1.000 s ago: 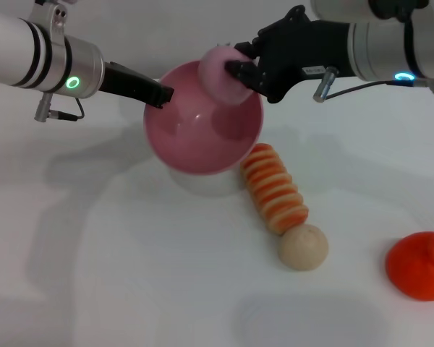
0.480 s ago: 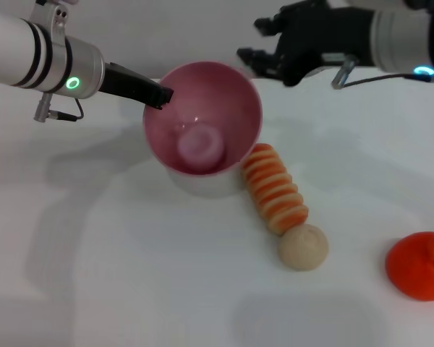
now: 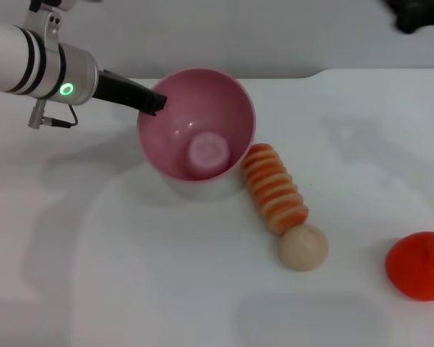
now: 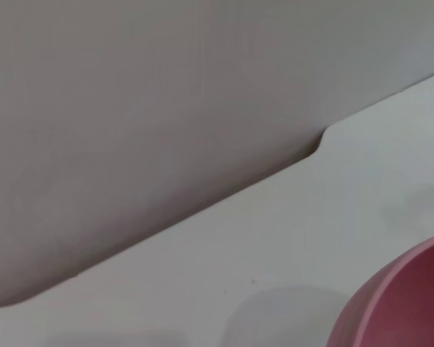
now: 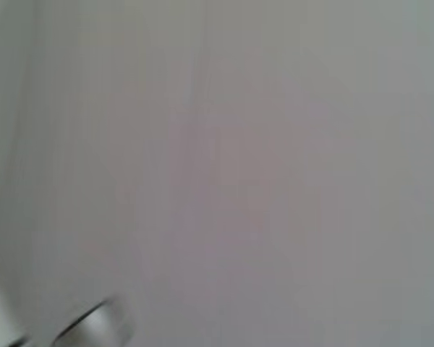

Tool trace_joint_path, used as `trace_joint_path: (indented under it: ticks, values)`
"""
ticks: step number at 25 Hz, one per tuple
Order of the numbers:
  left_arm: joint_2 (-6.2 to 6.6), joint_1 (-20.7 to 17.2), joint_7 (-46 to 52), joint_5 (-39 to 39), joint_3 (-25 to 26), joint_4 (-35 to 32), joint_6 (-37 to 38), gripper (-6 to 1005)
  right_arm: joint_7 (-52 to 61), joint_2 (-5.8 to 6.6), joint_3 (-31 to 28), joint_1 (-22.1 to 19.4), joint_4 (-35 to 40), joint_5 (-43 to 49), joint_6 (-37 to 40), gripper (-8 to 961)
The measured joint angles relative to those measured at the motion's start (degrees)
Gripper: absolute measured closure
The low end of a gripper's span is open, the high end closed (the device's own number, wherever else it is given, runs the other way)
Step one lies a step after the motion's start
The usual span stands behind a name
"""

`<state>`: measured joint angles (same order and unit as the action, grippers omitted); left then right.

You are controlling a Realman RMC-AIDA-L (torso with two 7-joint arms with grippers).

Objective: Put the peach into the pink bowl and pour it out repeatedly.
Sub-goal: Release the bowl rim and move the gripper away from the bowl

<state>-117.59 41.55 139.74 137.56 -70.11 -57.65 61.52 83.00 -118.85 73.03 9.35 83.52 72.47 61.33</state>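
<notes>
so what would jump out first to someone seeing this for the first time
The pink bowl at the table's far middle, with the pale peach lying inside it and the left gripper clamped on its rim. Next, the striped orange toy touching a beige ball beside the bowl, and the orange-red fruit at the right edge.

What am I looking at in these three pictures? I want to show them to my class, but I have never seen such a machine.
It is a robot with two arms. The big picture comes from a camera on its head, looking down at a white table. The other two come from cameras on its wrists and show little.

The left hand grips the rim of the pink bowl, and the peach lies inside. The right hand is barely visible at the top corner.

On the table lie a ribbed orange toy, a beige ball and an orange-red fruit.
</notes>
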Motion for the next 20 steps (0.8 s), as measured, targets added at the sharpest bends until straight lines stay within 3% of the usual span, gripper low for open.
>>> trace_joint_path:
  ticks: [4, 9, 15, 20]
  values:
    - [0.01, -0.15, 0.08, 0.00, 0.13, 0.07, 0.82, 946, -16.48, -0.10, -3.31, -3.03, -11.34, -17.17, 4.23, 851]
    - [0.14, -0.51, 0.76, 0.10, 0.22, 0.08, 1.75, 945, -33.52, -0.08, -7.80, -3.32, -27.20, -33.04, 13.37, 927]
    - [0.01, -1.43, 1.66, 0.18, 0.23, 0.06, 1.56, 945, -47.51, -0.03, -9.67, -1.52, -41.84, -47.90, 21.60, 954]
    - [0.69, -1.57, 5.69, 3.19, 0.30, 0.00, 4.99, 945, -50.35, 0.17, -10.35, 0.10, -47.64, -51.04, 24.29, 954]
